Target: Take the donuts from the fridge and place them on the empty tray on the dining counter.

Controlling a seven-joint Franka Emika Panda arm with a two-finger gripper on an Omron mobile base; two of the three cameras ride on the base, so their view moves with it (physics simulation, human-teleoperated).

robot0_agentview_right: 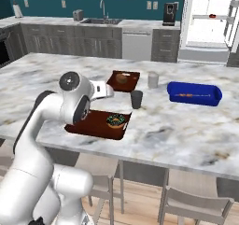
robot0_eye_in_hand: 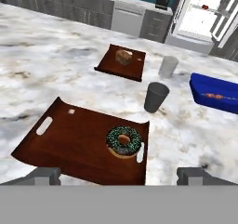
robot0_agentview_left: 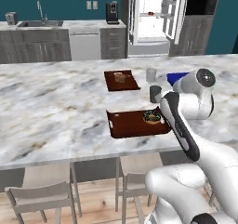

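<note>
A tan donut with dark sprinkled icing (robot0_eye_in_hand: 123,141) lies on the right part of the reddish-brown tray (robot0_eye_in_hand: 69,139), which sits on the marble dining counter (robot0_agentview_left: 56,107). The base views show the same donut (robot0_agentview_left: 151,116) (robot0_agentview_right: 115,121) and tray (robot0_agentview_left: 132,125) (robot0_agentview_right: 91,125). My gripper (robot0_eye_in_hand: 120,176) hangs open above the tray's near edge, with nothing between its fingers and the donut just ahead of it. The fridge (robot0_agentview_left: 153,14) (robot0_agentview_right: 210,18) stands open at the back. A small red-orange item (robot0_agentview_right: 212,16), too small to make out, rests on one of its shelves.
A twin brown tray with a tan block (robot0_eye_in_hand: 122,60) lies farther back. A dark grey cup (robot0_eye_in_hand: 155,96) and a pale cup (robot0_eye_in_hand: 168,66) stand right of it, beside a bright blue tray (robot0_eye_in_hand: 216,94). Stools (robot0_agentview_left: 44,197) line the counter's near side.
</note>
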